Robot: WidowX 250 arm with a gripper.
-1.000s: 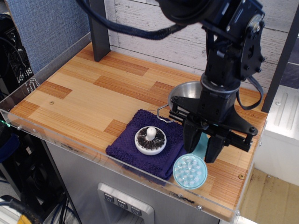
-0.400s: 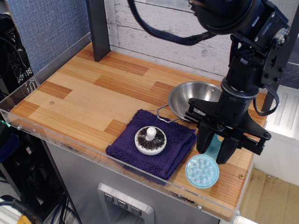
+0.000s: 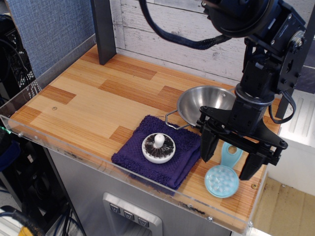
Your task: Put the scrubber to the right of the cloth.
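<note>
My pincer (image 3: 229, 161) hung wide open over the table's near right corner, its two dark fingers (image 3: 207, 145) splayed to either side of the scrubber's handle and closed on nothing. As far as I could tell neither finger touched the plastic; the left one stood just beside the cloth's right edge, the right one close to the table's right edge.

The wooden table (image 3: 93, 98) lay mostly bare toward its left and far edges, with everything crowded to the right. The purple terry cloth (image 3: 179, 162) sat folded at the near edge, a little right of the middle, carrying the round white knobbed brush (image 3: 158, 147) on its centre. The steel bowl (image 3: 197, 104) stood behind it, toward the far right, its wire handle reaching to the cloth's far corner.

The teal scrubber (image 3: 223, 178) lay flat on the wood just beside the cloth's right side, nubbed head toward the near edge, handle pointing away toward the bowl. I judged that it sat where the task wanted it, clear of the cloth and short of the clear rim, so I had no reason to grip it: the placing looked done, and the open fingers suited lifting straight off.
</note>
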